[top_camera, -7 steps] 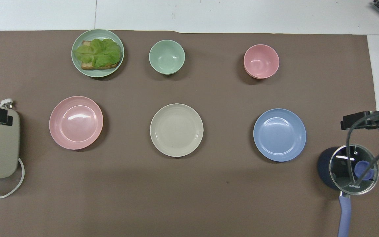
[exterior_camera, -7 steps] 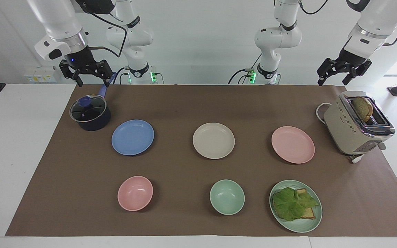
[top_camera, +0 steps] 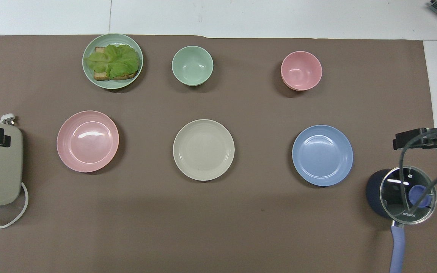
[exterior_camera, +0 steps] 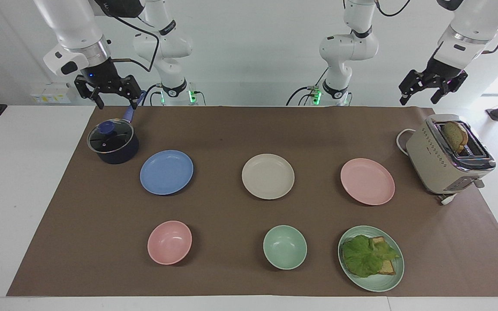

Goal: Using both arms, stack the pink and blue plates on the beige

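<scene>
Brown mat (exterior_camera: 231, 129) on a white table (exterior_camera: 24, 181), white wall (exterior_camera: 253, 43) — left gripper (exterior_camera: 431, 87) has shifted slightly, right gripper (exterior_camera: 107, 93) unmoved; both open, empty.

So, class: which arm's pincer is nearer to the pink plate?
The left. The left pincer hangs open above the toaster, which stands beside the pink plate. The right pincer hangs open over the pot, at the table's right-arm end.
</scene>
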Action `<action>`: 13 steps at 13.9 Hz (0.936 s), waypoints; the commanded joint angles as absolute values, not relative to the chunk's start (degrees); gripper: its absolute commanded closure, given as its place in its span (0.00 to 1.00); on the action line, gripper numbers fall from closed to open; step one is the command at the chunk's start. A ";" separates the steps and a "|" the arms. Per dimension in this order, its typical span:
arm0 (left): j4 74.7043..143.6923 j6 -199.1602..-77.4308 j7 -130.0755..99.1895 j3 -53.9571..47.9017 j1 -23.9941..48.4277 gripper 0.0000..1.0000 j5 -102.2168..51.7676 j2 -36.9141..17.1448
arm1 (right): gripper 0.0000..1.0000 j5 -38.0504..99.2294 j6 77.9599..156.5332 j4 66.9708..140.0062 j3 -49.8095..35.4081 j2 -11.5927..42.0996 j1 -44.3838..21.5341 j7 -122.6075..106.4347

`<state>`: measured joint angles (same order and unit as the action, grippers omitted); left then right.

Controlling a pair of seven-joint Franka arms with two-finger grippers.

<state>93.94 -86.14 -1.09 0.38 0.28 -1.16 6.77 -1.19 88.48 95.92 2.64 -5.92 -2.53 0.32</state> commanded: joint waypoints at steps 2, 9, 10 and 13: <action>101.84 -92.26 -1.40 0.18 -0.97 0.00 -0.44 7.21 | 0.00 0.09 89.91 97.65 2.37 -7.29 -1.93 0.70; 113.37 -108.18 -1.85 0.18 -2.64 0.00 -0.88 1.68 | 0.00 0.09 89.82 97.65 2.37 -7.29 -1.93 0.70; 114.25 -110.11 -1.76 0.18 -2.81 0.00 -0.88 0.80 | 0.00 0.09 89.82 97.73 2.37 -7.29 -1.93 0.70; 116.71 -118.36 -1.93 0.18 -3.43 0.00 -0.88 -4.90 | 0.00 0.00 89.82 97.91 2.37 -7.38 -1.93 0.70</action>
<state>115.13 -113.19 -1.36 0.79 -2.22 -1.16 -1.98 -1.19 88.48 96.02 2.64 -5.93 -2.53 0.32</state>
